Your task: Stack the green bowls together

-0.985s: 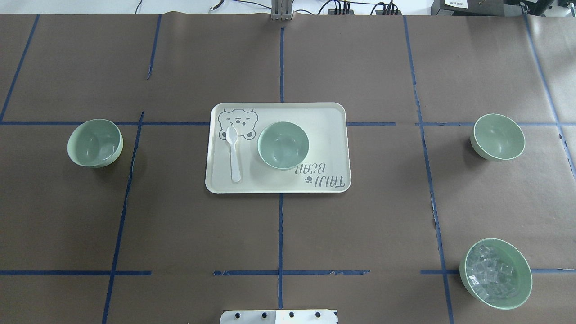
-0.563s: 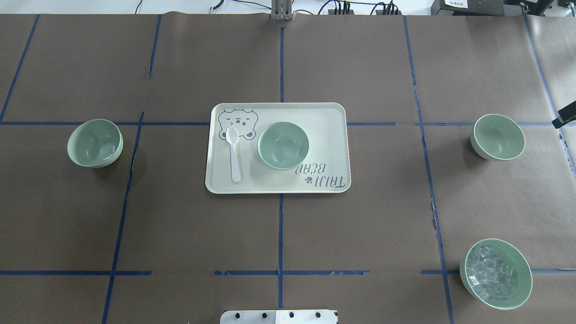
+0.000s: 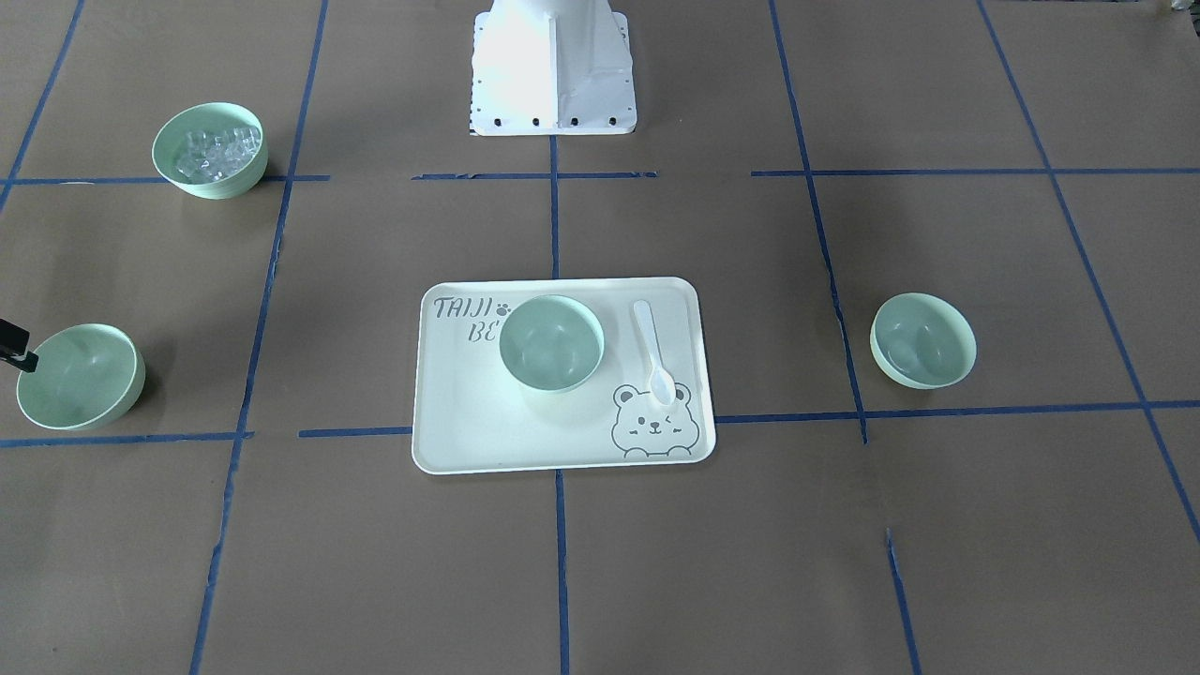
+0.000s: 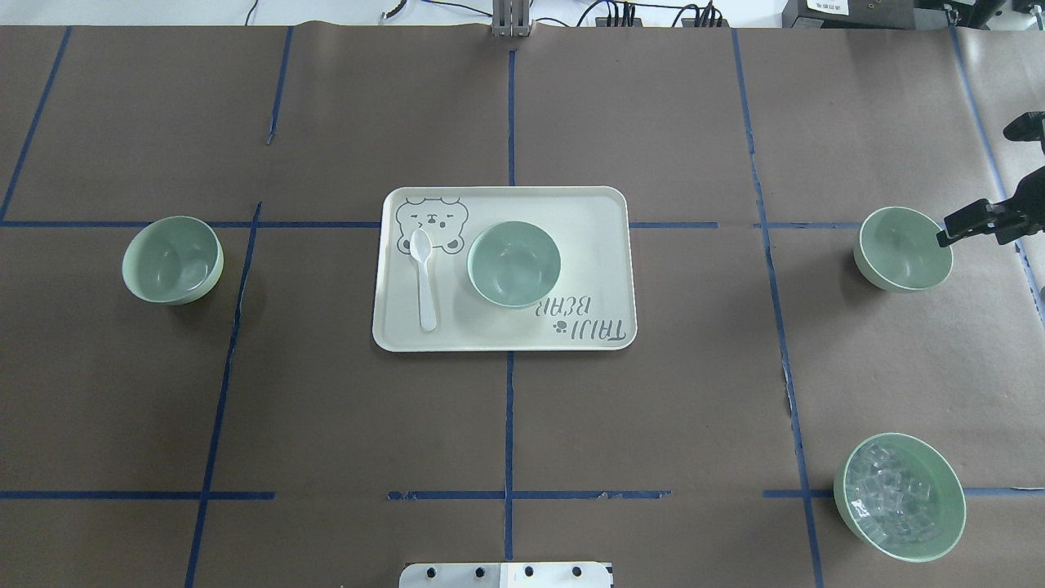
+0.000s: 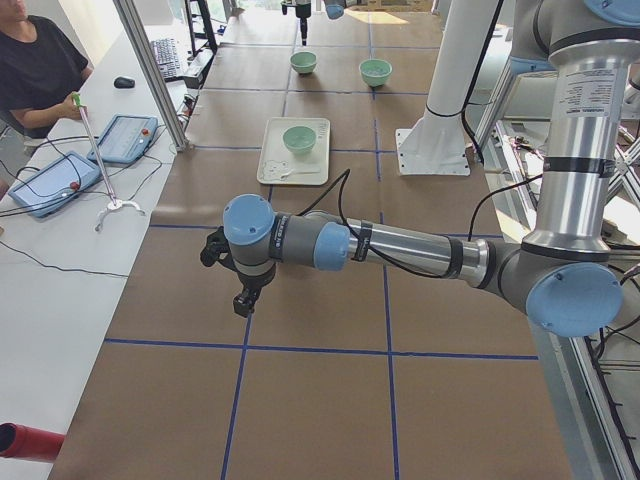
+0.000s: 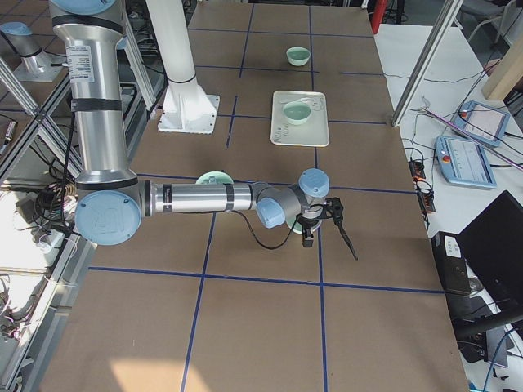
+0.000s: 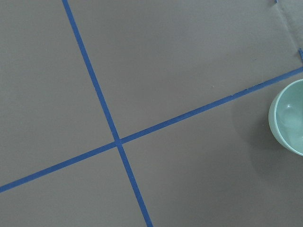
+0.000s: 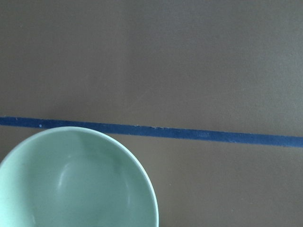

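Three plain green bowls stand upright and apart. One (image 4: 513,264) sits on the cream tray (image 4: 588,212), one (image 4: 172,260) stands far left, and one (image 4: 903,247) stands far right. My right gripper (image 4: 982,186) comes in from the right edge and looks open. One fingertip (image 4: 951,237) hangs over that bowl's right rim, its left rim in the front view (image 3: 17,349). The right wrist view shows this bowl (image 8: 75,184) below, with no fingers in frame. My left gripper (image 5: 238,290) hovers over bare table beyond the left bowl (image 7: 289,118); I cannot tell if it is open.
A fourth green bowl with clear ice-like cubes (image 4: 899,496) stands near right, close to the robot. A white spoon (image 4: 424,282) lies on the tray left of the bowl. Blue tape lines cross the brown table. The robot base (image 3: 551,66) stands at the near middle edge.
My right gripper has come into the overhead view from the right edge and reached the far-right bowl's rim. The bowls, tray and spoon have not moved.
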Controlling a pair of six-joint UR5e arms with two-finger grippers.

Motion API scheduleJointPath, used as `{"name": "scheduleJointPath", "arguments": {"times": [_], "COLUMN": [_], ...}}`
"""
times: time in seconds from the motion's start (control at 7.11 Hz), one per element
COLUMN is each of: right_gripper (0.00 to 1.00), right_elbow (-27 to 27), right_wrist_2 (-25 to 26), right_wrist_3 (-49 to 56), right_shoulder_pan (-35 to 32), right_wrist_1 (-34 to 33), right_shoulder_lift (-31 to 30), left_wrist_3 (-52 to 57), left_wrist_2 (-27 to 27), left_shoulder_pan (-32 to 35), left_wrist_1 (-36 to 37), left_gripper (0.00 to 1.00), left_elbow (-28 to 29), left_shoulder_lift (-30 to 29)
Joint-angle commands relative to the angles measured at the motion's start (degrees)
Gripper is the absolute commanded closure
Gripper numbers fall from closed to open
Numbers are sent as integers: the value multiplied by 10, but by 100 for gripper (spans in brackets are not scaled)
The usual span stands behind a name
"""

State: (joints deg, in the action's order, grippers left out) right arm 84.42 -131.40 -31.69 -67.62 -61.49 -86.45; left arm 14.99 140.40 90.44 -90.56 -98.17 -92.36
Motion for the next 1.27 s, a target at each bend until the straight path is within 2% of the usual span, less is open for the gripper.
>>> {"name": "scheduleJointPath", "arguments": {"times": [0.0,0.14,0.28,0.56,0.84,0.99,1.13], "right_gripper": [1,33,99,100,100,100,100], "right_elbow": [-21,-23,-23,-23,6,62,148], "right_wrist_2": [43,40,40,33,-9,-34,-39], "right_wrist_3": [-71,-72,-70,-71,-72,-101,-135], "right_shoulder_pan": [44,43,43,43,37,37,42], "right_wrist_1": [59,59,60,59,54,33,-28], "right_shoulder_lift": [0,-1,0,0,-2,-4,3], "left_wrist_3": [0,0,0,-1,0,0,0], "left_wrist_2": [1,1,0,-1,-1,-1,0], "left_shoulder_pan": [0,0,0,1,1,2,2], "left_wrist_1": [-1,-1,-1,0,0,0,-1], "left_gripper": [0,0,0,0,0,0,0], "left_elbow": [-4,-8,-11,-30,-31,-34,-36], "left_shoulder_lift": [0,1,0,1,1,1,1]}}
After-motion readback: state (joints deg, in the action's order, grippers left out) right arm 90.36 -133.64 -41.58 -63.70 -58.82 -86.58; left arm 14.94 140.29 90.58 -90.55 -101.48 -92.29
